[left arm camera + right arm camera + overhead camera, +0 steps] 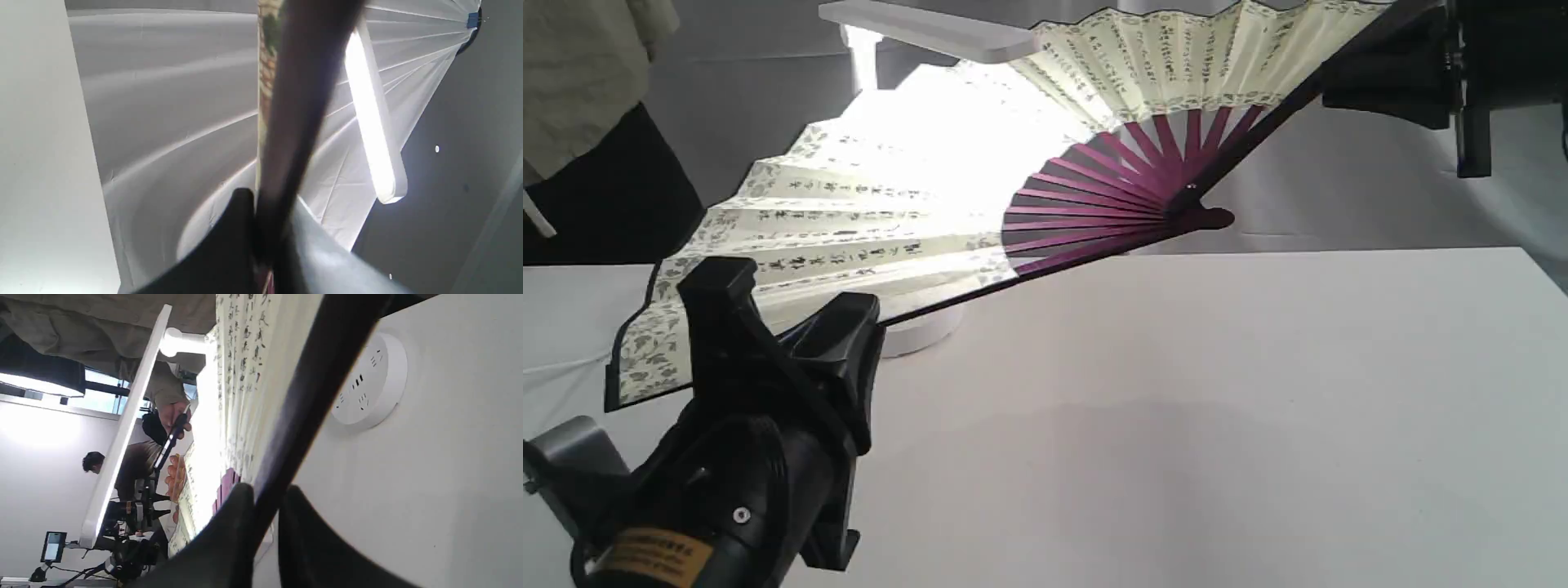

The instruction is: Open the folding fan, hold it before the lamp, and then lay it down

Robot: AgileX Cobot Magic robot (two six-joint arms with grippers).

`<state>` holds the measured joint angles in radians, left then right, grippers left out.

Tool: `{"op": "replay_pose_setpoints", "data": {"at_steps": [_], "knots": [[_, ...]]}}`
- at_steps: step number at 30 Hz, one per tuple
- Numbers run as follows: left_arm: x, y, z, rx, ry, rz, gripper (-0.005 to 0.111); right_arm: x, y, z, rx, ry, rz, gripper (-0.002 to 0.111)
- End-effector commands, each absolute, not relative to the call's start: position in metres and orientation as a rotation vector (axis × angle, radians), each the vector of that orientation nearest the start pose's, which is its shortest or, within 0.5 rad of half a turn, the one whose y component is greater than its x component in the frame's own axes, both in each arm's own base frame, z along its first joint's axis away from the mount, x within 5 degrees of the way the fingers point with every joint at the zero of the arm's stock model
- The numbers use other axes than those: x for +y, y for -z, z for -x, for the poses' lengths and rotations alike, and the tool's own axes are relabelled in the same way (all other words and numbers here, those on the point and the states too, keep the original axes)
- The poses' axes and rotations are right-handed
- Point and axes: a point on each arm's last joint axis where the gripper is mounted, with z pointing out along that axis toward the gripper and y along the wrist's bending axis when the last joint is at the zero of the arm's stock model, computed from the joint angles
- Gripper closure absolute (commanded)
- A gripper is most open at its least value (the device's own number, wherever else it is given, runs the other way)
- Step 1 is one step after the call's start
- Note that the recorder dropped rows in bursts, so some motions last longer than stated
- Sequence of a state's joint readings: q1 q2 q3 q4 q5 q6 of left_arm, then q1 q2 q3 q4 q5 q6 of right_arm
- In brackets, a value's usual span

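Robotics lab, white table (1258, 408), grey cloth backdrop (1339, 204), people (93, 461) (one dark-haired) beside camera gear (143, 506), small monitor (52, 546)

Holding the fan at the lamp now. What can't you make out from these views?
- Exterior: lamp stem and base mostly hidden behind the folding fan; glare washes out its middle writing.
- Exterior: right gripper cut by the frame edge.
- Left wrist: fan guard blurred, too close.

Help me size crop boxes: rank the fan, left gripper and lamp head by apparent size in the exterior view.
1. fan, spanning most of the frame's width.
2. left gripper, though it sits close to the camera, which inflates its size.
3. lamp head, a thin slab.
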<state>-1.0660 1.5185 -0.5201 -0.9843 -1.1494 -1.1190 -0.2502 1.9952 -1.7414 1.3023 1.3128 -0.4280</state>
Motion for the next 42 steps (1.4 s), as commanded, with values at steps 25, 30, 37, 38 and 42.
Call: {"op": "replay_pose_setpoints", "data": {"at_steps": [25, 30, 37, 38, 42], "knots": [[-0.189, -0.174, -0.193, 1.392, 1.163, 1.205, 0.107, -0.042, -0.255, -0.453, 2.328, -1.358, -0.263, 0.108], [-0.191, -0.163, -0.193, 1.441, 1.131, 1.228, 0.107, -0.044, -0.240, -0.454, 2.391, -1.318, -0.257, 0.108], [-0.195, -0.144, -0.193, 1.528, 1.085, 1.266, 0.107, -0.048, -0.211, -0.455, 2.504, -1.259, -0.259, 0.108], [-0.195, -0.141, -0.192, 1.540, 1.086, 1.279, 0.107, -0.049, -0.206, -0.456, 2.520, -1.255, -0.264, 0.108], [-0.199, -0.132, -0.192, 1.594, 1.077, 1.250, 0.107, -0.051, -0.191, -0.457, 2.552, -1.257, -0.282, 0.108]]}}
